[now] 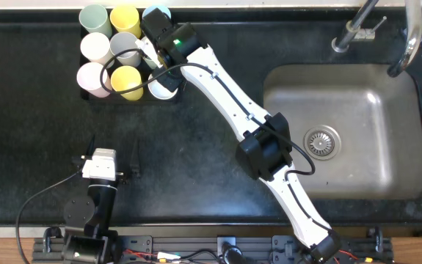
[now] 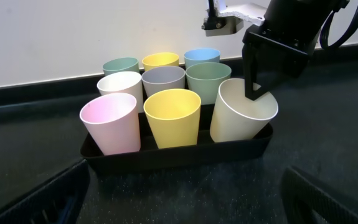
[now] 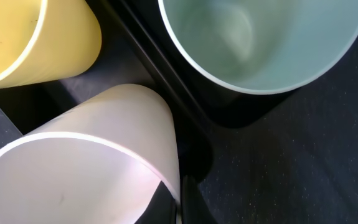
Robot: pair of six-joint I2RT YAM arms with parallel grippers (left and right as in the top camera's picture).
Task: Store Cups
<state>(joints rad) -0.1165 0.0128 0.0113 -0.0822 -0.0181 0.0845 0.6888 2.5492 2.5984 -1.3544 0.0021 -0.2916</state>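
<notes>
- Cups (image 1: 125, 45), nine pale plastic tumblers, sit in three rows of three inside a shallow black plastic tray (image 2: 166, 155) at the upper left of the top view, on the black speckled countertop (image 1: 196, 147).
- At the tray's lower right corner in the top view, a cream plastic cup (image 2: 241, 115) is tilted, its mouth leaning toward the tray's outer wall.
- Clamped on that cup's rim is the right gripper (image 2: 253, 93), with one dark finger reaching down inside the mouth; its white arm (image 1: 225, 95) runs diagonally up from the bottom right of the top view.
- Just beside the tilted cup stands an upright yellow plastic cup (image 2: 172, 115), and a pink plastic cup (image 2: 110, 121) ends the same row.
- In the middle row are a white cup (image 2: 119, 84), a grey cup (image 2: 163, 78) and a pale green cup (image 2: 208, 74).
- Along the row nearest the wall are a second green cup (image 2: 121, 64), a second yellow cup (image 2: 160, 60) and a light blue cup (image 2: 202, 56).
- Well apart from the tray, at the lower left of the top view, the left gripper (image 1: 113, 150) has its fingers spread wide with nothing between them.
- On the right side of the top view lies a stainless steel sink (image 1: 343, 81), with a metal tap (image 1: 357, 26) at the upper right.
</notes>
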